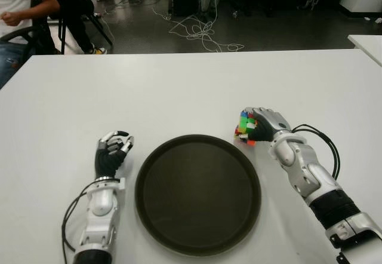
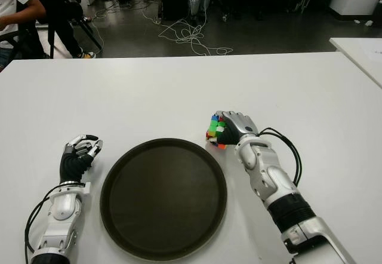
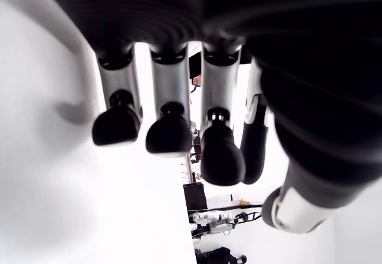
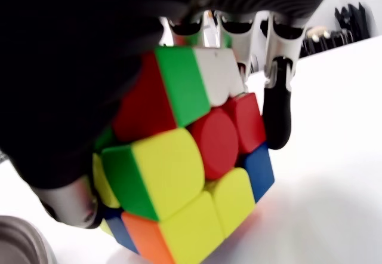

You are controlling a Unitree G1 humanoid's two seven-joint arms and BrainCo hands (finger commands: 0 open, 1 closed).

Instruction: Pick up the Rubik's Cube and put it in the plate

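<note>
Rubik's Cube clasped by right hand

Bright even overhead light, white table glaring, wrist views blurred close-up

Beyond the white desk's far edge lies a dark floor strewn with white cables; a seated person is at the far left corner.

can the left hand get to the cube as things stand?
Probably not directly: the round dark plate lies between the left hand and the multicoloured Rubik's Cube, which the right hand already grips.
</note>
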